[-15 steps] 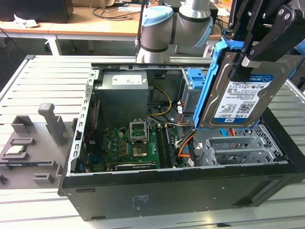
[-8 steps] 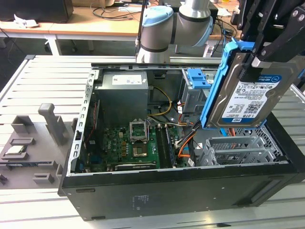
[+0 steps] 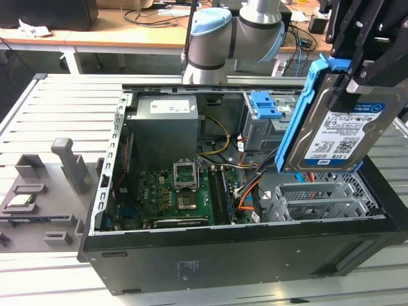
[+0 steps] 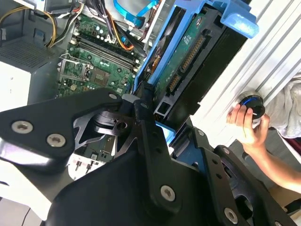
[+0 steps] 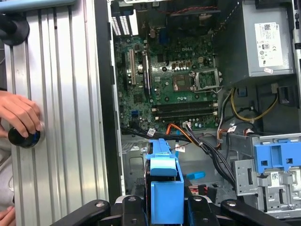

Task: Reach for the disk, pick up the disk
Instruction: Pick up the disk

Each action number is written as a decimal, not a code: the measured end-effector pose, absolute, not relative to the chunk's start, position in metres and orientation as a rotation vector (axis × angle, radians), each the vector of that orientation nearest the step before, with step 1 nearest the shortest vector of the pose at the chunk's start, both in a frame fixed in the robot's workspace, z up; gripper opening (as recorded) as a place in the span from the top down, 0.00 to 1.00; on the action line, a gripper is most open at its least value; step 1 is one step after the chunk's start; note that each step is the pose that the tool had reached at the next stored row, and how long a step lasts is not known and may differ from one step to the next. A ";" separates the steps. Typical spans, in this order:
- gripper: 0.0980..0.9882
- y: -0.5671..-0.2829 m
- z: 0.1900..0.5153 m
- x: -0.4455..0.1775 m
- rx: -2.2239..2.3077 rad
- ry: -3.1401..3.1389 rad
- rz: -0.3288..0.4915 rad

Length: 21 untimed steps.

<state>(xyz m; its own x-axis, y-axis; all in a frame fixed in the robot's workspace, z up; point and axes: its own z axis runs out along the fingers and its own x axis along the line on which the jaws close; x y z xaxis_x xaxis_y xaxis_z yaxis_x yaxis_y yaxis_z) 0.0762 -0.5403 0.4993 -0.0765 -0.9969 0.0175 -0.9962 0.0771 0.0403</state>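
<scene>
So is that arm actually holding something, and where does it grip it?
Yes: the gripper holds the disk by its upper edge, lifted above the open computer case.

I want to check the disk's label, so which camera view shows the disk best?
The exterior view: the disk hangs above the case with its label facing the camera, held by the gripper. The second wrist view shows its circuit-board underside; the first wrist view shows its blue bracket edge-on.

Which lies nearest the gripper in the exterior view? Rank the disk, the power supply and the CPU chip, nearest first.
1. The disk, clamped in the gripper, over the case at the exterior view's right.
2. The power supply, inside the case, back middle.
3. The CPU chip, outside the case, far left.
</scene>
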 end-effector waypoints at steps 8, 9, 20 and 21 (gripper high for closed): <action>0.70 -0.540 0.492 0.086 2.106 -2.275 -0.029; 0.70 -0.540 0.491 0.087 2.106 -2.275 -0.029; 0.70 -0.545 0.481 0.090 2.106 -2.274 -0.030; 0.70 -0.545 0.480 0.090 2.106 -2.274 -0.030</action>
<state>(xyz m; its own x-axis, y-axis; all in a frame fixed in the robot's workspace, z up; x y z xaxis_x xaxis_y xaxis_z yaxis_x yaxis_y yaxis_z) 0.0896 -0.5451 0.4795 -0.0762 -0.9969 0.0178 -0.9961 0.0769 0.0427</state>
